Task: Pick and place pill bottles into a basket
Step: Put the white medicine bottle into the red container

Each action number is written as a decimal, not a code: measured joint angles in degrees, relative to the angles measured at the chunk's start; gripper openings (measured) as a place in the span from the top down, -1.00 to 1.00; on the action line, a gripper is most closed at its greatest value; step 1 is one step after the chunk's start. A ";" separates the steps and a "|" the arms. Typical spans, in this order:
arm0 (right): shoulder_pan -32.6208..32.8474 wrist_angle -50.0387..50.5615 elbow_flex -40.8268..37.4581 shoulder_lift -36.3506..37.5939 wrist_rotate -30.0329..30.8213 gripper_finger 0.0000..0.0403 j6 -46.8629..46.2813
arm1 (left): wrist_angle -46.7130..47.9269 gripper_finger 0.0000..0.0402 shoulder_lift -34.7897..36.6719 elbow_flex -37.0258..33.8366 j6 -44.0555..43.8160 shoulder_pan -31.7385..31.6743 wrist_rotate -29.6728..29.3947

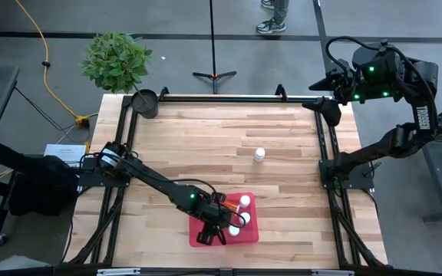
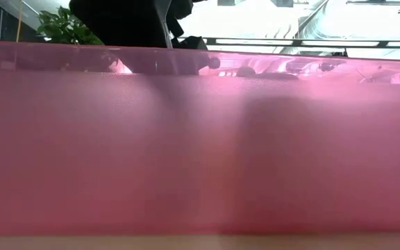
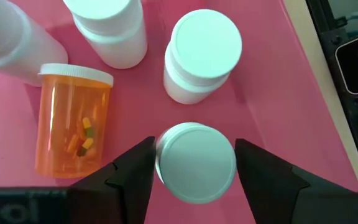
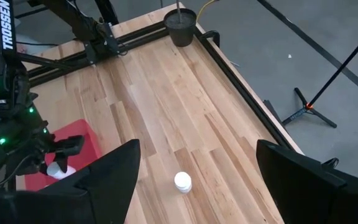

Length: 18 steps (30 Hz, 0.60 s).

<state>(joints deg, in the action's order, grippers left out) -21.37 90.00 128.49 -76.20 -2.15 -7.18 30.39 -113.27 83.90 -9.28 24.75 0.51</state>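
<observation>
The red tray (image 1: 245, 232) lies near the table's front edge, and its wall fills the low view (image 2: 200, 153). My left gripper (image 3: 195, 163) points down into it, shut on a white pill bottle (image 3: 196, 163). Beside it in the tray, an orange bottle (image 3: 73, 124) lies on its side, one white bottle (image 3: 201, 56) stands upright and two more white ones (image 3: 110, 31) show at the picture's edge. Another white bottle (image 1: 259, 154) stands alone on the table's middle. My right gripper (image 4: 196, 149) is open and empty, raised high by the table's far right corner (image 1: 336, 86). My left gripper pinches the white bottle at its cap's rim (image 3: 161, 155), one finger (image 3: 132, 177) on each side. The fingers come from above, pointing down. The bottle stands upright over the tray's floor; whether its base rests on it, I cannot tell.
A small black pot (image 1: 144, 102) stands at the table's far left corner, with a green plant (image 1: 116, 60) behind it. Black frame rails (image 1: 324, 146) run along the table's sides. Bare wood lies between the tray and the lone bottle. A person's feet (image 1: 273, 19) show beyond the far edge.
</observation>
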 joint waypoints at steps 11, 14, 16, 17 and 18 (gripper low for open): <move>0.00 0.00 0.00 0.00 -0.02 -0.55 0.56 | 6.58 -0.25 0.07 5.38 2.03 0.00 -3.01; 0.00 0.00 0.00 0.00 -0.07 -0.55 0.57 | 10.03 -0.25 0.08 8.15 3.01 0.00 -5.48; 0.00 0.01 0.00 0.00 -0.07 -0.55 0.59 | 12.74 -0.25 0.07 10.48 3.47 0.00 -7.83; 0.00 0.01 0.00 0.00 -0.07 -0.55 0.59 | 13.82 -0.25 0.07 11.90 3.74 0.00 -9.34; -0.02 0.00 0.00 0.00 -0.07 -0.55 0.59 | 14.88 -0.25 0.07 13.34 4.25 0.00 -10.95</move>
<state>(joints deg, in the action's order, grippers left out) -21.38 90.00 128.49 -76.20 -2.22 -6.59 45.28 -113.20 97.23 -5.02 24.75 -10.44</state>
